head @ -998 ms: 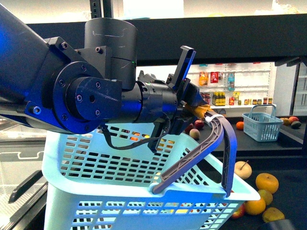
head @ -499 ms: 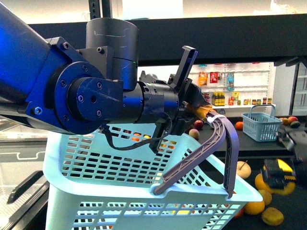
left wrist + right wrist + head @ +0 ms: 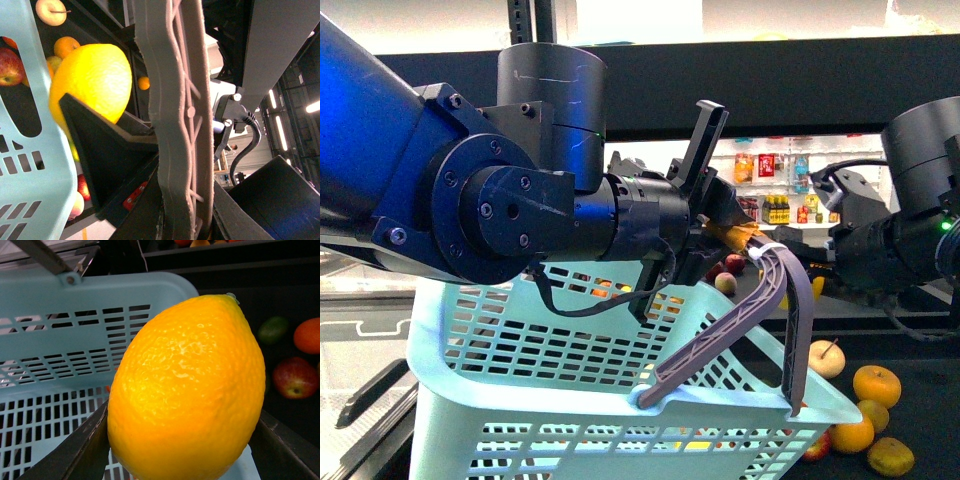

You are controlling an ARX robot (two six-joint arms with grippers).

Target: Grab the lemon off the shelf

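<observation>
Yellow lemon (image 3: 187,395) sits pinched in the right gripper (image 3: 185,455), held off the shelf (image 3: 770,85) right beside the pale blue basket (image 3: 520,350). The left gripper (image 3: 725,228) is clamped on the basket's handle (image 3: 765,310).

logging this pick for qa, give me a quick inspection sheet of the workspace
surface: dark shelf tray, loose fruit on it
job's things: lemon held in right gripper, by the basket
clutter: oranges, pale fruit, apple on the tray
grippers: left gripper shut on basket handle; right shut on lemon
cables: black cable hangs under left wrist
surroundings: white bottle shelves behind
</observation>
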